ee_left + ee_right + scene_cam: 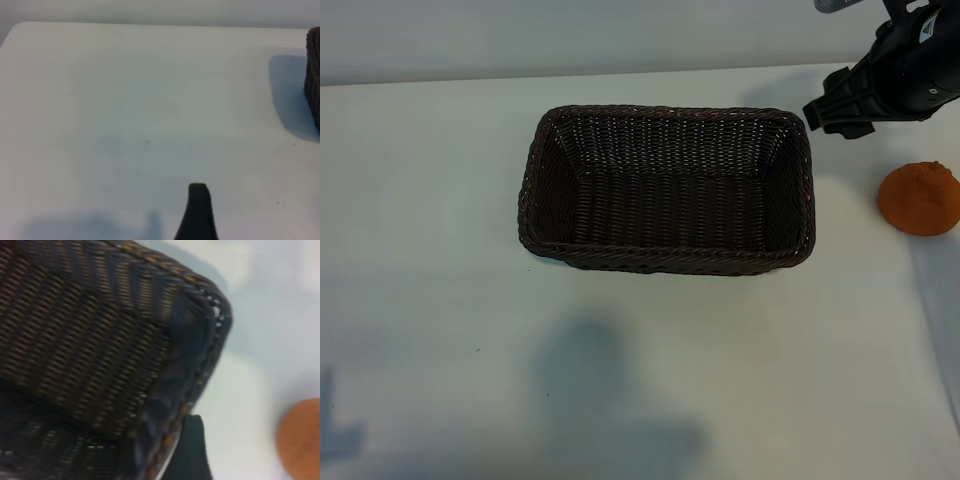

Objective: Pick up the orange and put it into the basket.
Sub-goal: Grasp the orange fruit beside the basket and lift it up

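Orange [919,198]: on table [420,200], right of basket [665,262], apart
Basket: holds nothing
Right gripper [840,112]: above basket's far right corner, fingers apart, holding nothing
Left gripper [197,212]: parked, fingers apart

White table [440,200], shadows across near edge.

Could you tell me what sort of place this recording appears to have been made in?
Probably a lab or test bench rather than a home: a plain white table holds only a wicker basket and an orange, staged props, while a black robot arm's right tool hangs beside the basket's corner.
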`<state>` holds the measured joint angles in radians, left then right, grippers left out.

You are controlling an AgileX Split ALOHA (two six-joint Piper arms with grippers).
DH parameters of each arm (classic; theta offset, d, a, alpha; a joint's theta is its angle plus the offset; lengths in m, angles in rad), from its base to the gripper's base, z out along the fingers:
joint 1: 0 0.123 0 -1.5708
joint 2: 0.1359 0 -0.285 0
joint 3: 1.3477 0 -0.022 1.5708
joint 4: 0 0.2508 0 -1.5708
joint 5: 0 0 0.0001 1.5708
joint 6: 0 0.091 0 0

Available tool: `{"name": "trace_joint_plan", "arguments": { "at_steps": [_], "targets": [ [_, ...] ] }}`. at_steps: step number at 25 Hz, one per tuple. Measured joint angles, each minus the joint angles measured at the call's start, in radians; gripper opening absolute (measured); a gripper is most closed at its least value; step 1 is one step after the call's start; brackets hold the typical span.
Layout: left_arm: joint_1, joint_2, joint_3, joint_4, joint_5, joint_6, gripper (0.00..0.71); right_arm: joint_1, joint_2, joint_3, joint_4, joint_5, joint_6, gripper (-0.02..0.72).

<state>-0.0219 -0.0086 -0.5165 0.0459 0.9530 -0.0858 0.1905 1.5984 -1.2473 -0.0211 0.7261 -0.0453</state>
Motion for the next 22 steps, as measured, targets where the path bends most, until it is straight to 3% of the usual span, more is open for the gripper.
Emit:
{"name": "trace_joint_plan", "arguments": {
  "at_steps": [5,8,12,17,22],
  "targets": [
    [0.000,0.000,0.000,0.022,0.000,0.001,0.593,-0.011,0.082,0.000,-0.153,0.000,0.133,0.575],
    [0.000,0.000,0.000,0.023,0.003,0.001,0.592,-0.057,0.138,0.000,-0.200,-0.001,0.213,0.565],
    [0.000,0.000,0.000,0.023,0.057,0.001,0.592,-0.150,0.185,0.000,-0.215,-0.007,0.268,0.560],
    [0.000,0.000,0.000,0.023,0.087,0.025,0.592,-0.224,0.214,0.000,-0.210,-0.043,0.271,0.558],
    [0.000,-0.001,0.007,0.022,0.143,0.027,0.592,-0.235,0.236,-0.004,-0.202,-0.077,0.263,0.558]
  ]
}}
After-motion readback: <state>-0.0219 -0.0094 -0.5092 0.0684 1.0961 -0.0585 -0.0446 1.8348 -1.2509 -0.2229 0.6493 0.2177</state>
